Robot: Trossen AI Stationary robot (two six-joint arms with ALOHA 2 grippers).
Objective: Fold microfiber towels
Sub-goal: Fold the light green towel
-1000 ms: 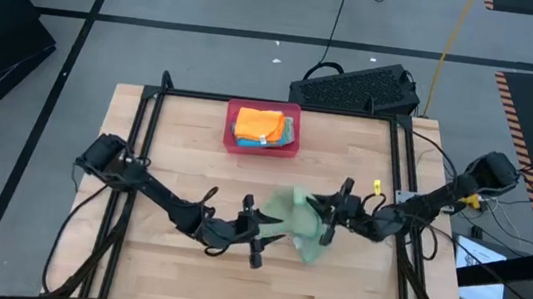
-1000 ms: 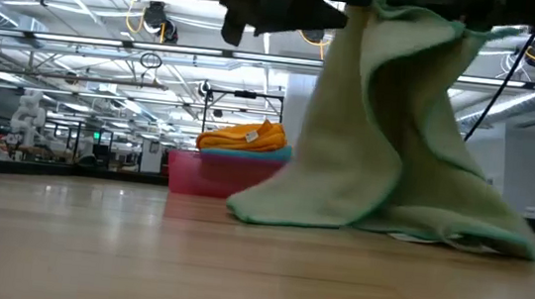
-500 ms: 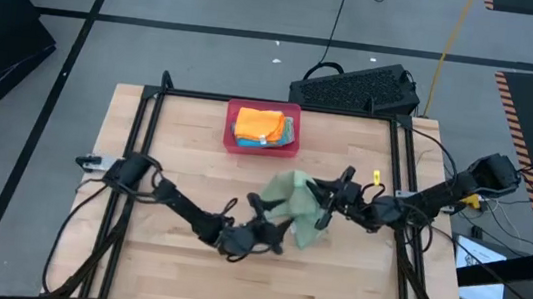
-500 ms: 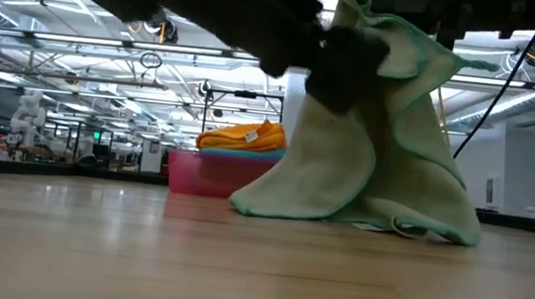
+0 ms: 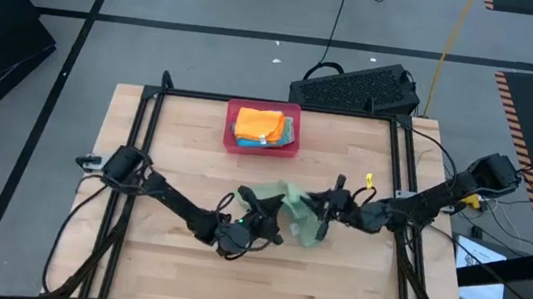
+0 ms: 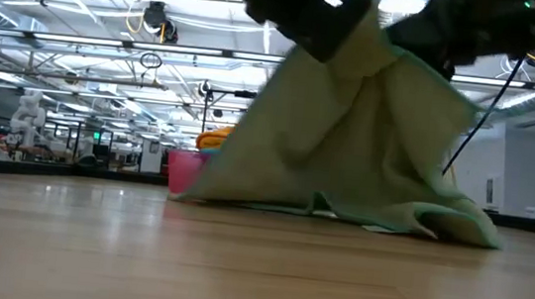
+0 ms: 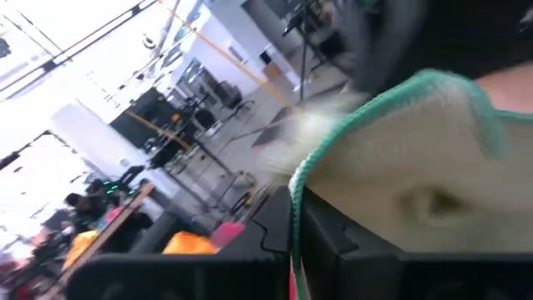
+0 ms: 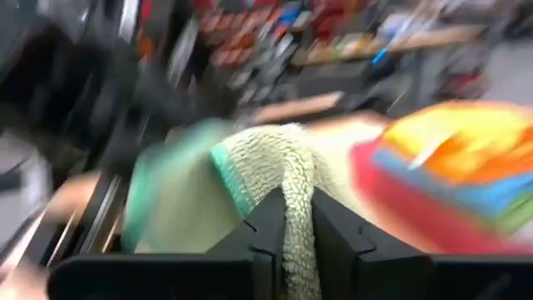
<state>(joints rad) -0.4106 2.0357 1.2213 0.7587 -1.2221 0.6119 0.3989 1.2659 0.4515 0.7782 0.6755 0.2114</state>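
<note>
Two grippers are lifting one pale green towel (image 5: 285, 207) at table centre, its lower hem trailing on the wood. Left gripper (image 5: 258, 209), at the towel's nine o'clock, is pinching an edge fully closed; right gripper (image 5: 325, 209), at three o'clock, is nipping another edge tight. Spreading them apart evenly should keep the cloth taut and square.

obstacles: pale green towel (image 5: 290, 209) mid-table, red tray (image 5: 264, 106) far edge | free: near table strip (image 5: 230, 291)
</note>
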